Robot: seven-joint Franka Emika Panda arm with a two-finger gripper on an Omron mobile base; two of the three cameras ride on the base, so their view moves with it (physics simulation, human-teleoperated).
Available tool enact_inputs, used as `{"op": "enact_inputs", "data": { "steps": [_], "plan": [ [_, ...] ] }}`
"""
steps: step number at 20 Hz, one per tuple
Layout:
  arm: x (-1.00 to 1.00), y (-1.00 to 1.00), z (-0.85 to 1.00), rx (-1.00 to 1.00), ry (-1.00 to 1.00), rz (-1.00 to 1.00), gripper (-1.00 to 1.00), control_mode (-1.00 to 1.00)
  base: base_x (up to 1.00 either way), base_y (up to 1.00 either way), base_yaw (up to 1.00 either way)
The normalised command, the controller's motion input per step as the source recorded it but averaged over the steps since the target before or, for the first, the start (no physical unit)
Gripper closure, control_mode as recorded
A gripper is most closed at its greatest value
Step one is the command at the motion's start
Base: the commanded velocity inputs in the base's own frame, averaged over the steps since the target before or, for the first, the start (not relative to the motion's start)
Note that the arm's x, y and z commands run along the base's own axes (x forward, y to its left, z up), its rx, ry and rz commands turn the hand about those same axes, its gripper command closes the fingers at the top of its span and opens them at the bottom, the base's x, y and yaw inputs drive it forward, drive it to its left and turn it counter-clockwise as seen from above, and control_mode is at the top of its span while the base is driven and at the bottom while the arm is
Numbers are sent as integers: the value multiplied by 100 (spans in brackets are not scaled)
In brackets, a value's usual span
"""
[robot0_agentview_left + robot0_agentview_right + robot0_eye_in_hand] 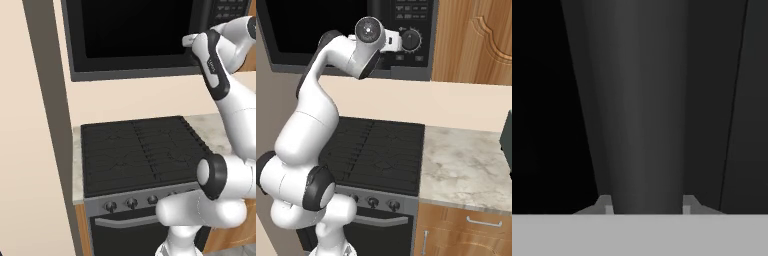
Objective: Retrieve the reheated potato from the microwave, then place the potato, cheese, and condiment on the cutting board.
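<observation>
The microwave [135, 30] is a black box with a dark glass door, mounted above the stove. Its control panel with a round dial [411, 39] sits at the right. My arm reaches up to the door's right edge, with the hand [390, 40] just left of the dial. In the hand view a grey vertical door handle [644, 110] runs between my fingertips [605, 204], and my gripper [646, 205] is shut on it. The door looks closed. The potato, cheese, condiment and cutting board are out of view.
A black gas cooktop [140, 150] with a row of knobs [131, 203] lies below the microwave. A marble counter [466, 170] extends to its right under a wooden cabinet [471, 40]. A dark object [507, 142] stands at the right edge.
</observation>
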Motion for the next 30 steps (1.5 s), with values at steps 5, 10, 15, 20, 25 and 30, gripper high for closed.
{"op": "enact_inputs", "data": {
  "steps": [5, 10, 15, 20, 25, 30],
  "plan": [
    [-33, 10, 9, 15, 0, 11, 100, -100, 0, 0, 0],
    [-80, 6, 17, 6, 1, 12, 100, -100, 0, 0, 0],
    [-85, 5, 15, 0, 4, 7, 100, -100, 0, 0, 0],
    [-83, 11, 15, 0, 6, 2, 100, -100, 0, 0, 0],
    [-87, 16, 11, 0, 3, 0, 100, -100, 0, 0, 0],
    [-85, 23, 6, 1, 1, 0, 100, -100, 0, 0, 0]
  ]
}}
